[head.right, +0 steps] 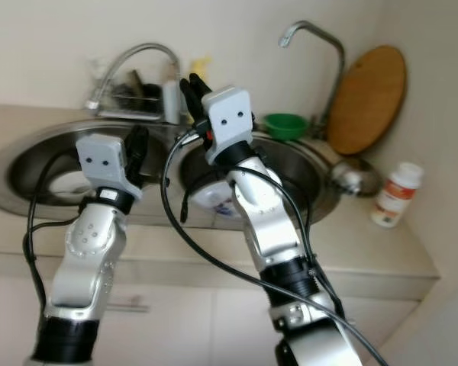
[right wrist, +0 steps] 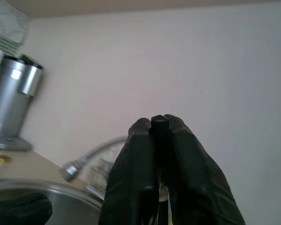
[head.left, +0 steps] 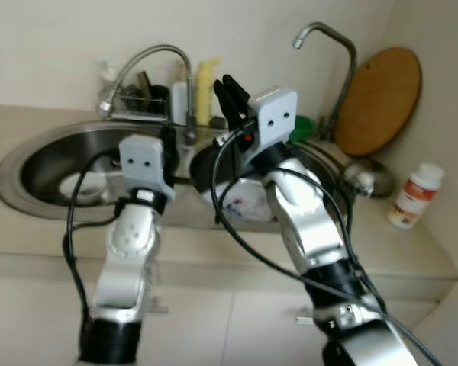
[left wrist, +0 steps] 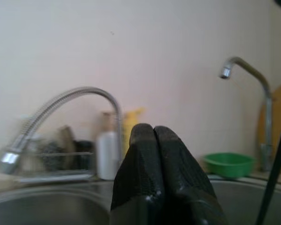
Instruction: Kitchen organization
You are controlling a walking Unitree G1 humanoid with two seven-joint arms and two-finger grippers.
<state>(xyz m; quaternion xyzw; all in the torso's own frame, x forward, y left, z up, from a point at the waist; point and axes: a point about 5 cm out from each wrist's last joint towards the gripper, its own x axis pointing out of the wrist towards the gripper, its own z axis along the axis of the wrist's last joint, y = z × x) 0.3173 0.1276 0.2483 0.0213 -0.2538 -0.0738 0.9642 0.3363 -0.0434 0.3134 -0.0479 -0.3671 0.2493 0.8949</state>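
Right wrist view: right hand (right wrist: 160, 126) raised, fingers clamped on a thin black strip (right wrist: 159, 140). Left hand (left wrist: 153, 133) pressed together, empty, above the sink (head.left: 53, 149).

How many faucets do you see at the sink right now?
2. A flexible faucet arches over the left basin, beside the dish rack. A gooseneck faucet rises behind the right basin, next to the round wooden cutting board. Nothing suggests a hidden third.
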